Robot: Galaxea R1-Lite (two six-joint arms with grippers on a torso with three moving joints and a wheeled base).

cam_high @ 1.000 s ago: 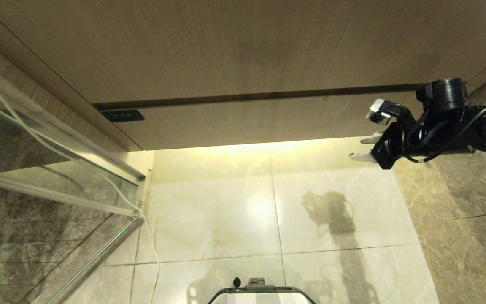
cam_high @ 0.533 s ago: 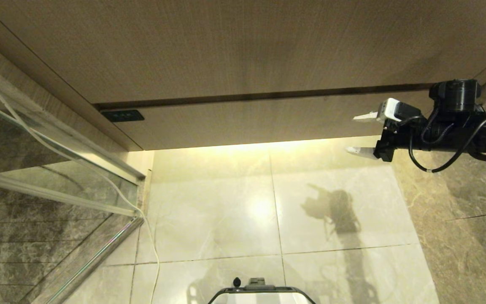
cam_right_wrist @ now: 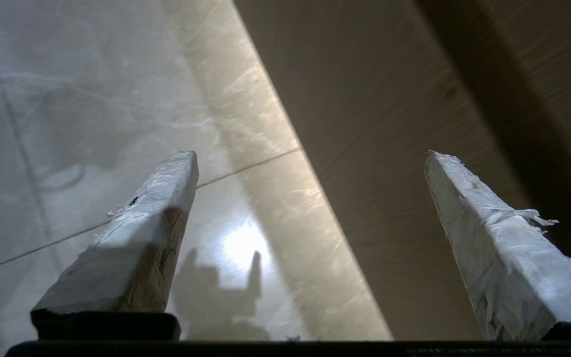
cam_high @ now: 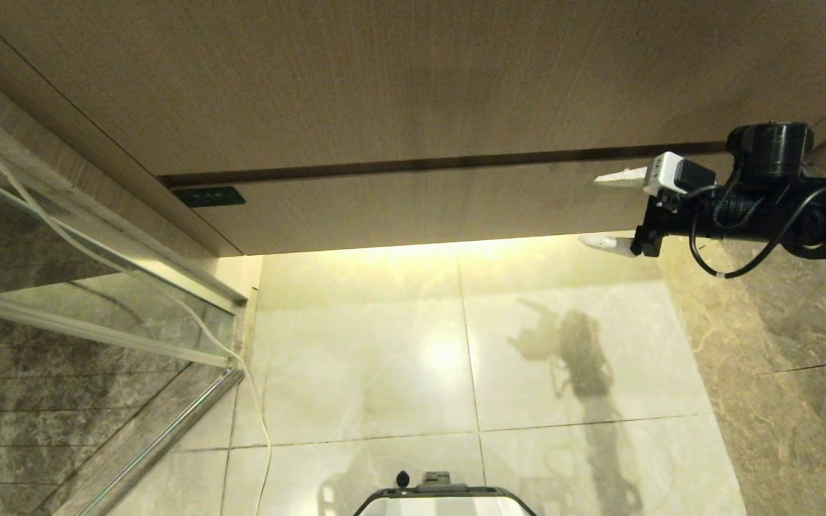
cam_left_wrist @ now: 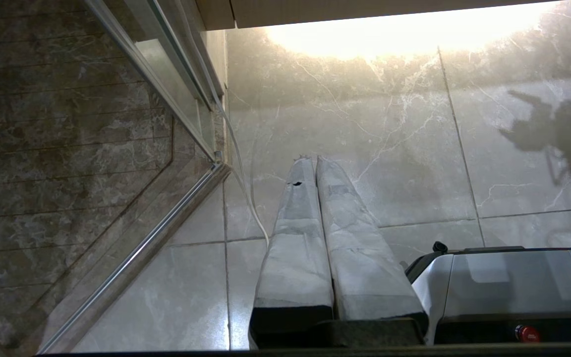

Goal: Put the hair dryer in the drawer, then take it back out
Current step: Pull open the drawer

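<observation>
Glossy pale marble floor tiles [cam_high: 449,344] spread below a light-wood bathroom vanity, lit by a warm strip of light along the cabinet's underside. Across the vanity runs the wide, shallow light-wood drawer [cam_high: 427,204], its plain handle-less front closed flush, a small black label [cam_high: 208,196] at its left end and a dark seam along its top edge under the taller plain wood panel [cam_high: 384,79]. No hair dryer shows in any of my views, so I cannot tell where it is.

At the drawer front's right end hangs my right gripper [cam_high: 610,210], reaching level toward the left, its two white-wrapped fingers [cam_high: 622,176] spread wide apart and holding nothing; one finger is over the drawer front, a little below its upper seam, the other at its lower edge. Whether either touches the wood I cannot tell. Its shadow falls on the tiles below.

My left gripper [cam_left_wrist: 310,159] is seen only from its own wrist, pointing down at the floor with its wrapped fingers pressed together and empty, beside my base's grey housing [cam_left_wrist: 508,277]. Along the left side stand a glass shower panel's metal frame [cam_high: 90,315] and a thin white cable [cam_high: 248,387] trailing over the floor.
</observation>
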